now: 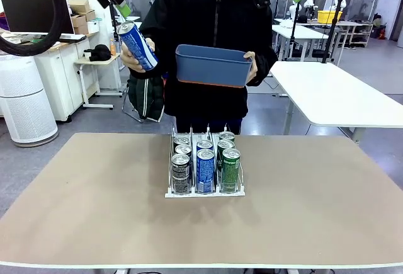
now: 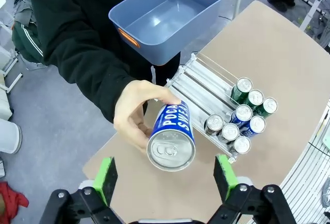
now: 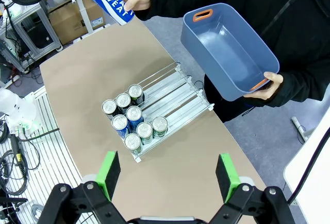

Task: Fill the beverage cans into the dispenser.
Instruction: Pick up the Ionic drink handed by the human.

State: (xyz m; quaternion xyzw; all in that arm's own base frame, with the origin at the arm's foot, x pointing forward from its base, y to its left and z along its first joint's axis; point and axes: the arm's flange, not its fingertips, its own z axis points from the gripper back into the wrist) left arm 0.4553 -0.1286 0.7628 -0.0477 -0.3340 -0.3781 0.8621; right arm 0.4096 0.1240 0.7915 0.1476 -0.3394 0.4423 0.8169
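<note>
Held beside the blue bin with orange handles, one can is blue with white lettering. In the white rack below the bin stand black-and-silver patterned, blue and green cans on the tan table.

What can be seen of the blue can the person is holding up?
The blue can is a slim metal drink can with white lettering and a silver top, its pull tab unopened. The person's hand grips its body and holds it tilted in the air, above and beyond the table's far edge, top end toward the left gripper, whose jaws stand open on either side without touching it.
</note>
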